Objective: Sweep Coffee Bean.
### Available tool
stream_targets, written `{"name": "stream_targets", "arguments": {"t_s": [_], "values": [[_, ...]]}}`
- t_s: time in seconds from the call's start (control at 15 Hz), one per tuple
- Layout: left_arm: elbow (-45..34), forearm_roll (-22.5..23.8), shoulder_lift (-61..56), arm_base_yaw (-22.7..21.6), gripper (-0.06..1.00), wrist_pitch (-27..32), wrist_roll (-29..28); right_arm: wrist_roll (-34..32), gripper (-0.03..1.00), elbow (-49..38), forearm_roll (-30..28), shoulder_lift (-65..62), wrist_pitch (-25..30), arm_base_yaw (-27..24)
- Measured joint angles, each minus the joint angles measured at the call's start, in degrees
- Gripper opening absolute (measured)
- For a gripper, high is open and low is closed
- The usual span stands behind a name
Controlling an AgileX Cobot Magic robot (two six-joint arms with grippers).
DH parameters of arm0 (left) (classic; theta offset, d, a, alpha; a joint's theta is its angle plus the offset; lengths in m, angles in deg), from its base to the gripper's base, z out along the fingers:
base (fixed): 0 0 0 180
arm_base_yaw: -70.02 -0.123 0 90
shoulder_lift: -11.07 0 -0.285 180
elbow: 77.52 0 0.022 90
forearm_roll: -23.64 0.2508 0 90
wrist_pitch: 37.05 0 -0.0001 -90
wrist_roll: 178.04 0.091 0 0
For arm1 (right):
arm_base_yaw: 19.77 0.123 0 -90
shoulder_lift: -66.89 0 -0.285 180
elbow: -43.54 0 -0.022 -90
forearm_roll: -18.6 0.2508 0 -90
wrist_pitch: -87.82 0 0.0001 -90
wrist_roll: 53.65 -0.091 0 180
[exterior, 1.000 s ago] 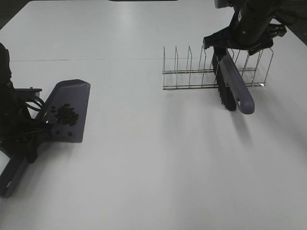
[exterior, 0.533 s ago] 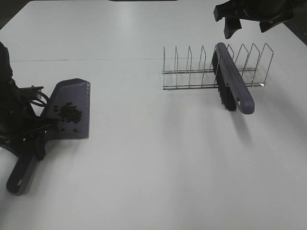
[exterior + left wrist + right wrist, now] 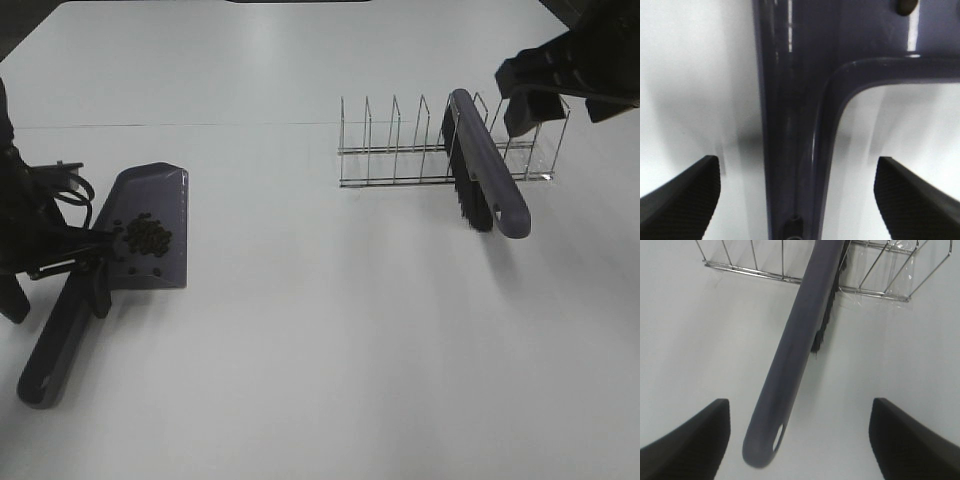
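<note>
The coffee beans (image 3: 146, 238) lie in a loose dark cluster inside the purple dustpan (image 3: 160, 200), which rests flat on the white table at the left. My left gripper (image 3: 58, 300) is open, one finger on each side of the dustpan handle (image 3: 790, 100), not touching it. The purple brush (image 3: 487, 178) with black bristles leans in the wire rack (image 3: 400, 150) at the right, its handle end clear of the table. My right gripper (image 3: 560, 105) is open and empty, above and just right of the brush (image 3: 800, 340).
The wire rack (image 3: 875, 290) has several upright dividers and stands at the back right. A thin line runs across the table (image 3: 320, 350) at the back. The table edges show at the far corners.
My right gripper has let go of the brush and moved up and to the right, leaving it in the rack. The dustpan has shifted slightly right and its handle has come down onto the table.
</note>
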Motion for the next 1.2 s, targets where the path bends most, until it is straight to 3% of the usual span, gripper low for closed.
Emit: {"name": "stream_targets", "arguments": {"t_s": [0.53,0.93,1.2], "values": [[-0.4,2.1,-20.1,0.0,0.76,6.5,-0.5,0.0,0.68,-22.5,1.6,-30.9,1.0,0.0],[-14.4,2.9,-42.3,0.0,0.75,4.0,-0.6,0.1,0.68,-35.7,2.4,-55.9,11.6,0.0],[-23.5,2.9,-55.5,0.0,0.75,2.2,-0.6,0.2,0.68,-36.2,2.6,-63.5,12.5,0.0]]}}
